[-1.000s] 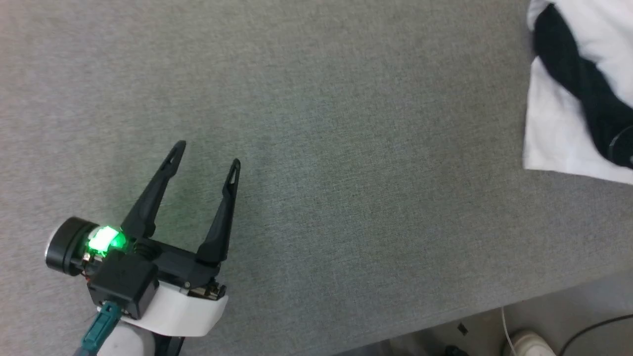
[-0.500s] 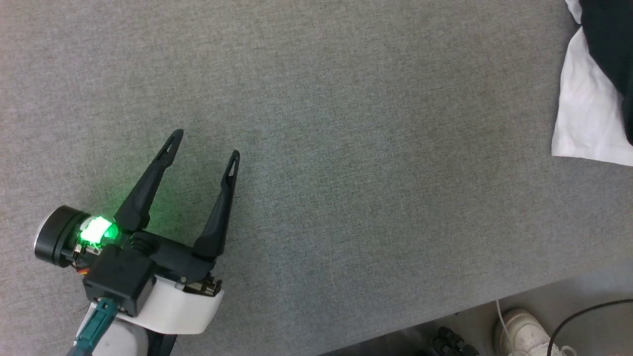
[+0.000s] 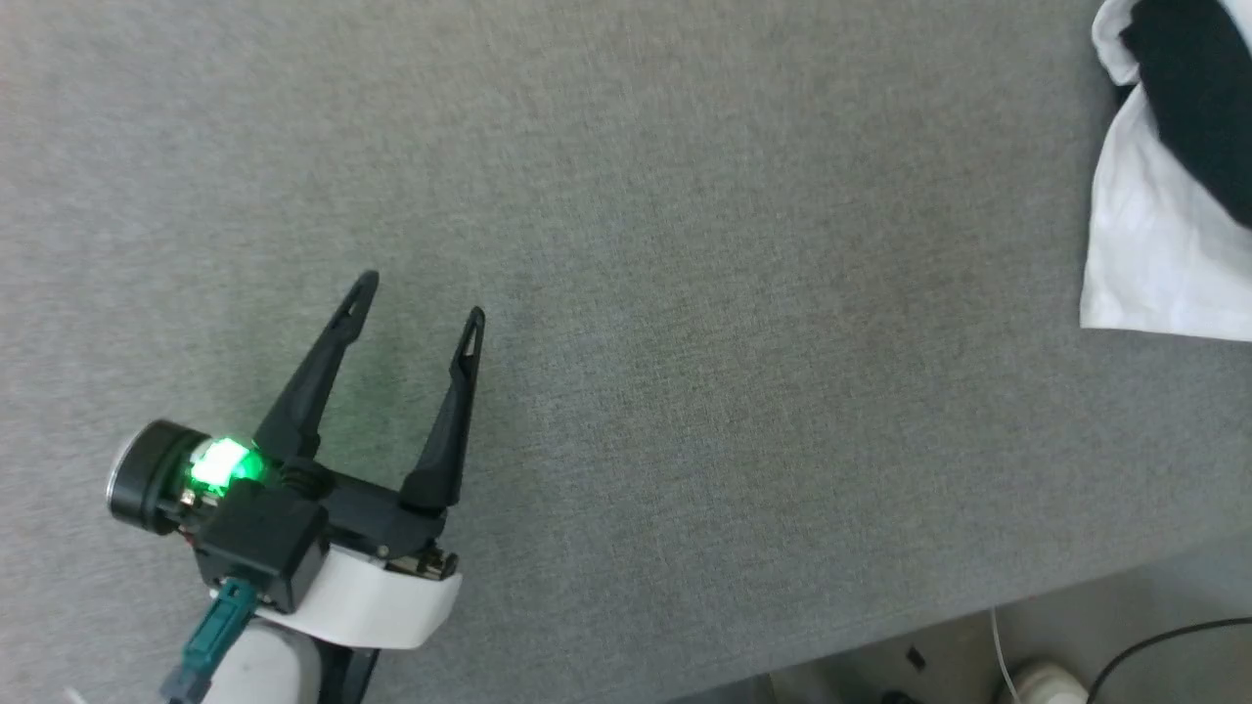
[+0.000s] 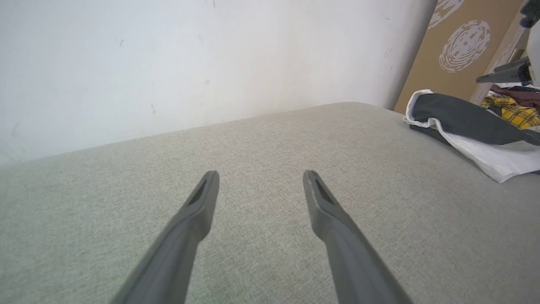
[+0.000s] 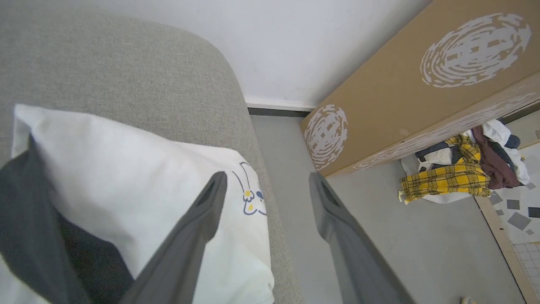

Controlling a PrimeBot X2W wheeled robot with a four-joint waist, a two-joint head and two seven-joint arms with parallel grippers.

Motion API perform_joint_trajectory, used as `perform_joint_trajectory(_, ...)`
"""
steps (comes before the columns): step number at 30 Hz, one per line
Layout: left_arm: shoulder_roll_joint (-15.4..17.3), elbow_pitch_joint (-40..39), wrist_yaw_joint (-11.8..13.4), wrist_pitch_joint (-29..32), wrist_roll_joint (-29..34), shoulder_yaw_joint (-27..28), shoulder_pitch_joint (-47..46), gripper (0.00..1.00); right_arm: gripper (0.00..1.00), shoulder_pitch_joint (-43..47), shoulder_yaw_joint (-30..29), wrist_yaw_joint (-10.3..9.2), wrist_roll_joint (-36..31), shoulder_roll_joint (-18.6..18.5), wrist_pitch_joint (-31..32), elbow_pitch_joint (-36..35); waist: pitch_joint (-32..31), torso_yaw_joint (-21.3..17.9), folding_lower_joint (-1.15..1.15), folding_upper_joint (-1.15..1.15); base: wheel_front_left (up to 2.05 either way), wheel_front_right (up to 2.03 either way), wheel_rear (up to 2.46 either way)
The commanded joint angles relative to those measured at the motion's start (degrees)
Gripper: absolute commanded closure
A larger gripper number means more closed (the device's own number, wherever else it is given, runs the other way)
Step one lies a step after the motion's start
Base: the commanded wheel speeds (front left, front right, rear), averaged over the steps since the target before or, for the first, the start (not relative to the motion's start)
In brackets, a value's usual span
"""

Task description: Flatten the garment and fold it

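The left tool (image 3: 422,296) hangs over the near left part of the grey cloth-covered table (image 3: 734,342). Its two dark fingers are spread wide with nothing between them, and a green light (image 3: 225,462) glows on its body. In the left wrist view, this tool (image 4: 260,174) points across bare grey fabric toward a white wall (image 4: 211,55). It is well apart from the garment.

The garment (image 3: 1144,254) lies bunched at the far right edge of the table, white cloth below with a black part draped over it. In the left wrist view the garment (image 4: 502,160) sits near the table's right corner. A black sleeve lies across the white panel there, and one white corner points toward the camera.

The right tool (image 5: 267,175) is released, its fingers apart and empty. It hovers above the garment (image 5: 126,160) at the rounded corner of the table (image 5: 105,63). One finger shows in front of the white cloth and the other in front of the floor (image 5: 400,253) beyond the table's edge. A small cartoon print (image 5: 251,196) marks the white cloth just beside the first fingertip. Black fabric folds in at the lower left of that view.

A long cardboard box (image 5: 400,97) with white swirl marks leans by the wall. Next to it a heap of clothes (image 5: 455,179), one of them yellow plaid, lies on the floor.
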Motion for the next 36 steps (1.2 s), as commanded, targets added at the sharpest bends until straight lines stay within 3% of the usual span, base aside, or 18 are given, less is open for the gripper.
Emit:
perform_joint_trajectory(1,-0.5,0.7,0.6,-0.6,-0.4,-0.1,-0.2,0.0,0.0,0.5,-0.7,-0.05,0.6,1.0,-1.3,-0.6,-3.8,1.5,0.0,0.0,0.0,0.0,0.0)
perform_joint_trajectory(8,-2.6,4.8,2.3,-2.9,-2.1,-0.1,1.8,0.0,0.0,8.0,-4.1,-0.05,2.6,5.1,-7.9,-6.8,-11.4,4.5,0.0,0.0,0.0,0.0,0.0)
perform_joint_trajectory(16,-4.1,8.5,5.1,-5.1,-3.1,1.8,4.2,0.0,0.0,19.7,-9.4,-0.05,0.6,14.7,-13.6,-18.1,-18.0,7.4,0.0,0.0,0.0,0.0,0.0)
perform_joint_trajectory(24,-5.8,10.7,7.8,-6.1,-3.3,3.6,6.4,0.0,0.0,34.2,-10.6,-0.05,-0.6,24.8,-17.7,-31.1,-22.7,10.9,0.0,0.0,0.0,0.0,0.0)
perform_joint_trajectory(30,-7.2,11.4,8.5,-6.2,-4.1,4.8,9.1,0.0,0.0,43.1,-9.3,-0.05,-1.1,26.9,-19.4,-34.8,-25.5,12.9,0.0,0.0,0.0,0.0,0.0)
perform_joint_trajectory(36,-7.6,12.1,9.3,-6.2,-2.1,4.7,11.3,0.0,0.0,49.2,-8.8,-0.05,2.4,27.1,-21.5,-33.9,-27.7,14.5,0.0,0.0,0.0,0.0,0.0)
